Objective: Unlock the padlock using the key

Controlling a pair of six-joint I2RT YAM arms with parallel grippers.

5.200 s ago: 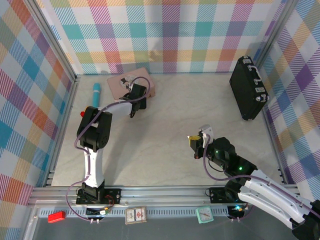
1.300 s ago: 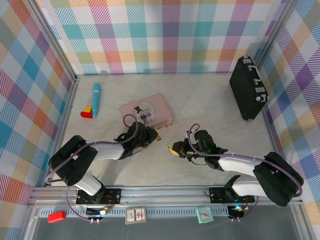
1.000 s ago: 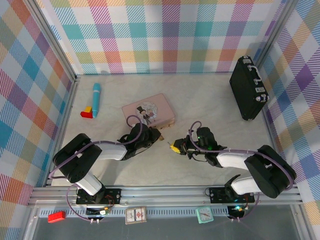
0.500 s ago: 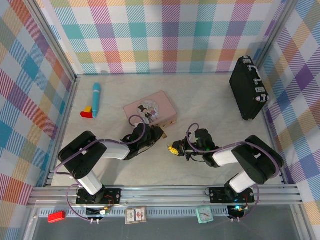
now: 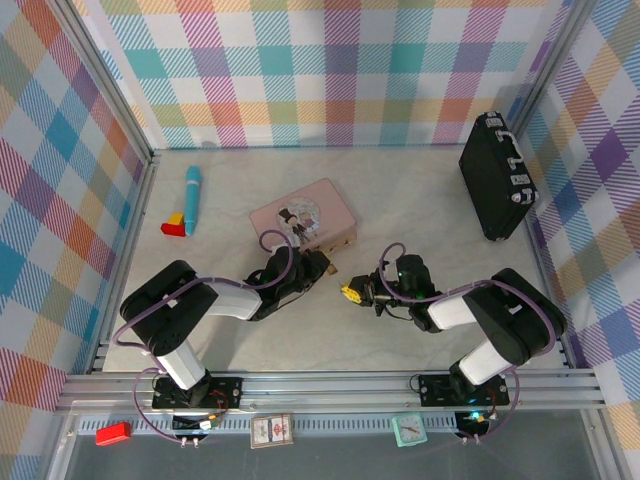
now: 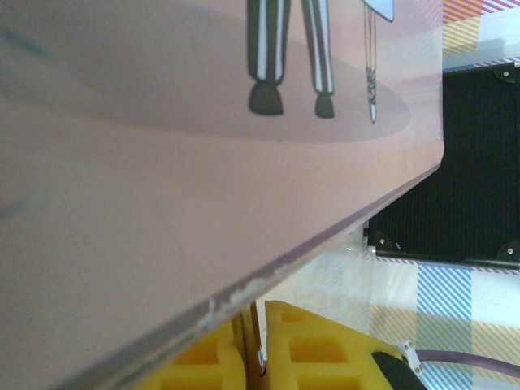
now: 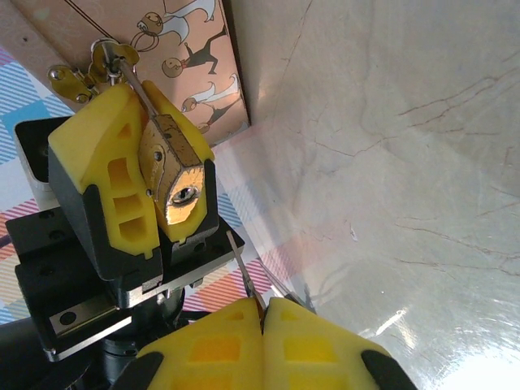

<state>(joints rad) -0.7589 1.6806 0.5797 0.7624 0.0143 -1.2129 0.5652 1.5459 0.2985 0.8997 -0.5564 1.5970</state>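
Observation:
In the right wrist view the brass padlock [image 7: 173,166] is clamped between the yellow fingers of my left gripper [image 7: 136,101], its keyhole facing the camera. The shackle hooks through the pink tin's brass latch. My right gripper [image 7: 264,307] is shut on the key [image 7: 244,272]. The thin blade points up at the lock, its tip a short gap below and right of the keyhole. From above, the left gripper [image 5: 326,267] and right gripper [image 5: 349,293] meet tip to tip at table centre. A brass sliver of the padlock [image 6: 245,345] shows between the left fingers [image 6: 325,349].
The pink tin [image 5: 300,215] lies just behind the left gripper and looms over it in the left wrist view [image 6: 203,162]. A black case [image 5: 495,175] stands at the far right. A blue cylinder [image 5: 192,198] and a red-yellow block [image 5: 174,225] sit far left.
Over the last second the left gripper, with the padlock, and the pink tin have crept slightly right and away. The right gripper with the key has hardly moved. Both stay shut.

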